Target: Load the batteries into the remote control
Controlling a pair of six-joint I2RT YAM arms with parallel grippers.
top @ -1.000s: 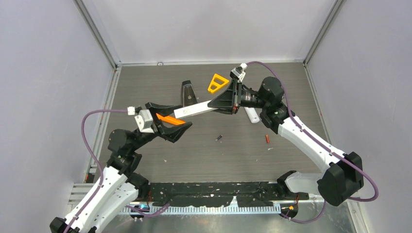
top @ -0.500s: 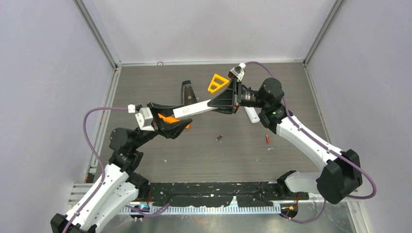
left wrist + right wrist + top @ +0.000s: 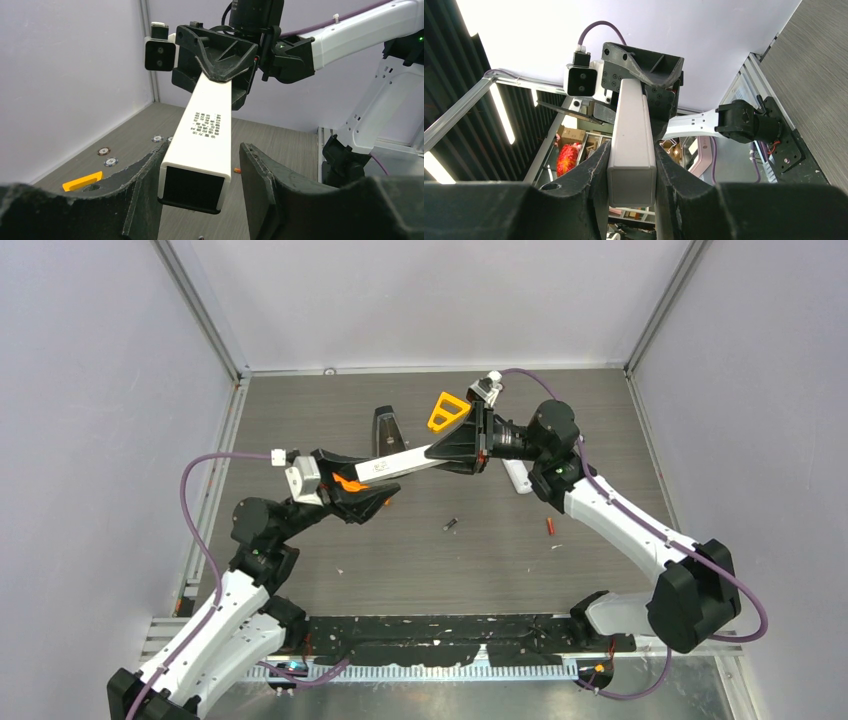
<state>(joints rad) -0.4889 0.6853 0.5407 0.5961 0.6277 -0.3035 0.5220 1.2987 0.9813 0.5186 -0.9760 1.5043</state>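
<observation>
- The white remote (image 3: 400,465) is held off the table (image 3: 300,410), spanning the gap between the two arms.
- Its far end is clamped in the right gripper (image 3: 631,160), with both fingers pressed flat against its sides.
- Its near, dark-faced end is straddled by the left gripper (image 3: 200,157). The jaws are part open, and a gap is seen between the remote and one finger (image 3: 260,170).
- The dark grey battery (image 3: 451,524) is seen on the table on the near side of the held remote. The red battery (image 3: 549,526) lies to its right, close to the right forearm. Both are apart from the grippers.
- A small orange item (image 3: 236,170) is seen on the table past the remote's corner; whether it is a battery cannot be told.
- A second white remote (image 3: 518,478) is partly covered by the right arm.
- An orange triangle (image 3: 447,410) and a black wedge (image 3: 387,430) are seen beyond the held remote, and silver discs (image 3: 103,150) lie on the table.
</observation>
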